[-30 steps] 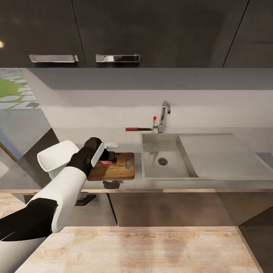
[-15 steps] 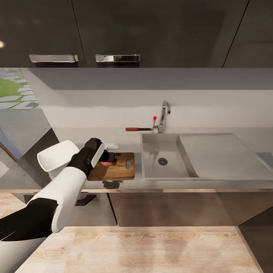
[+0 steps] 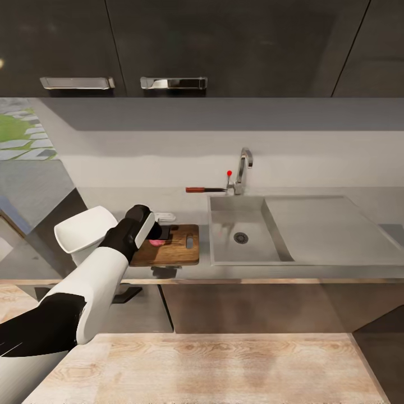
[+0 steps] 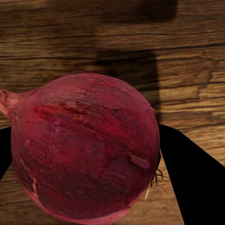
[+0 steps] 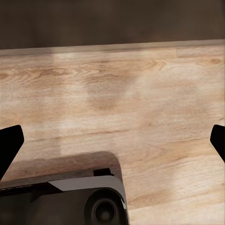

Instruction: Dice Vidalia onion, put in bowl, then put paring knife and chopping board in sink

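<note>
The pinkish-red Vidalia onion (image 3: 157,243) is low over the left part of the brown chopping board (image 3: 178,250), and I cannot tell whether it touches the wood. My left gripper (image 3: 159,236) is shut on it. In the left wrist view the onion (image 4: 86,150) sits large between the black fingers (image 4: 197,187), with board grain (image 4: 187,70) behind. The paring knife (image 3: 205,190) lies on the countertop (image 3: 314,273) behind the sink (image 3: 224,216), beside the faucet (image 3: 242,168). A white bowl (image 3: 166,215) peeks out behind my left wrist. My right gripper (image 5: 112,140) hangs open over the wood floor.
A steel drainboard (image 3: 331,227) extends right of the basin. A large white rounded object (image 3: 84,233) stands at the counter's left end. Black upper cabinets with chrome handles (image 3: 174,83) hang above. Part of my base (image 5: 70,199) shows under the right gripper.
The head view has shifted slightly, so the whole scene sits a little higher. My left gripper and the onion stay at about the same spot over the board.
</note>
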Tool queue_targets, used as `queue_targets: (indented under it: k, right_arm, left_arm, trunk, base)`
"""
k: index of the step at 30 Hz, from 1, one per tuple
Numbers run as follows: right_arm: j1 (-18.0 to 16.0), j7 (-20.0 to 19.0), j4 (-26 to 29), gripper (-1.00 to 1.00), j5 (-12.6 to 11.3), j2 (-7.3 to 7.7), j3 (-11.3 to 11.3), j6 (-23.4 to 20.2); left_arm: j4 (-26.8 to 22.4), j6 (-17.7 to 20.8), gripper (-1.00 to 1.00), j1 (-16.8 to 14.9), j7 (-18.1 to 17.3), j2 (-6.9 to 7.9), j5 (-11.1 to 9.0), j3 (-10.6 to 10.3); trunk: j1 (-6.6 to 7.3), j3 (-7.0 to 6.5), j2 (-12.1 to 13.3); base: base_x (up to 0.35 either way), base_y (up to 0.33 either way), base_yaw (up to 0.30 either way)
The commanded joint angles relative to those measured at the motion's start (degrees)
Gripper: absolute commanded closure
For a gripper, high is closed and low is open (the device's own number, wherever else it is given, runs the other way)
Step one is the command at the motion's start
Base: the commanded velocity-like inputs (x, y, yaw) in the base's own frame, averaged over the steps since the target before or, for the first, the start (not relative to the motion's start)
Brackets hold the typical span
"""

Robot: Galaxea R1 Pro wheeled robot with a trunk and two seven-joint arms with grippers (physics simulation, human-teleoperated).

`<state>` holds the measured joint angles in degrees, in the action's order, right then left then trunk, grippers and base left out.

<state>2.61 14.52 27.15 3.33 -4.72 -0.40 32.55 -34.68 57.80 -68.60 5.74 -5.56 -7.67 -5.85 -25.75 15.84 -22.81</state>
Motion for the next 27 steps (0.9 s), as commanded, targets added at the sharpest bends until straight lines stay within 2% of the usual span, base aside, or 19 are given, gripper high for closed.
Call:
queue_targets:
  k: [1,27]
  right_arm:
    - [0.02,0.33,0.10,-1.00,0.36,-0.02,-0.04,-0.03]
    - [0.02,0.33,0.10,-1.00,0.36,-0.02,-0.04,0.02]
  left_arm:
    - [-0.04,0.17,1.00,-0.04,0.58,0.02,-0.61,-0.21]
    - [0.52,0.12,1.00,-0.04,0.58,0.02,-0.59,-0.21]
  trunk:
    - [-0.03,0.16,-0.11]
    - [-0.03,0.46,-0.11]
  base:
    - [0.000,0.000,0.000]
    - [0.025,0.000,0.000]
